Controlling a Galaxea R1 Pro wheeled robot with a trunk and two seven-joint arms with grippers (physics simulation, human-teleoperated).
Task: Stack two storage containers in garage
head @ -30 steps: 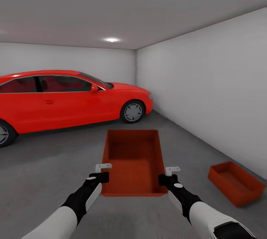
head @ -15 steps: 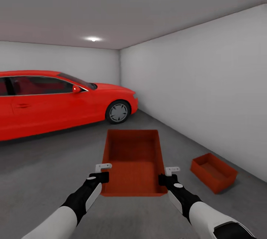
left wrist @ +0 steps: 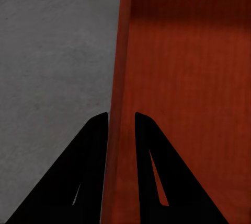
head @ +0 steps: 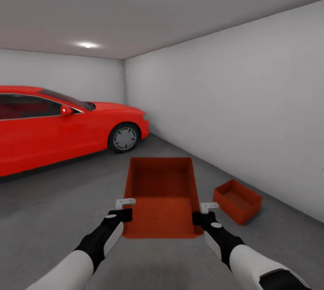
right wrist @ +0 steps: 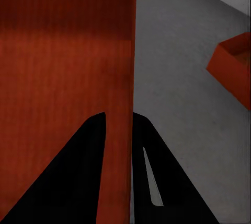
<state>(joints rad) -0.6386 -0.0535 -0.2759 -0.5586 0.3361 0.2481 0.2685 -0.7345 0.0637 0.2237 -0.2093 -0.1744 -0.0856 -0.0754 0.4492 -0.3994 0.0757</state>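
Observation:
I hold one orange-red storage container (head: pixel 161 195) in front of me, above the dark concrete floor (head: pixel 54 200) of the garage. My left gripper (head: pixel 126 215) is shut on its left side wall (left wrist: pixel 119 104), one finger on each face. My right gripper (head: pixel 198 217) is shut on its right side wall (right wrist: pixel 130 104) in the same way. The second container (head: pixel 237 201) rests on the floor to the right, near the pale grey wall, and its corner (right wrist: pixel 235 67) shows in the right wrist view.
A red car (head: pixel 58 128) stands at the left, its nose toward the far corner. The pale grey side wall (head: pixel 234 110) runs along the right. Open concrete lies between the car and the container on the floor.
The whole view has swung to the right: the car slid left in the picture and the floor container moved from the far right toward the middle. My grip on the held container is unchanged.

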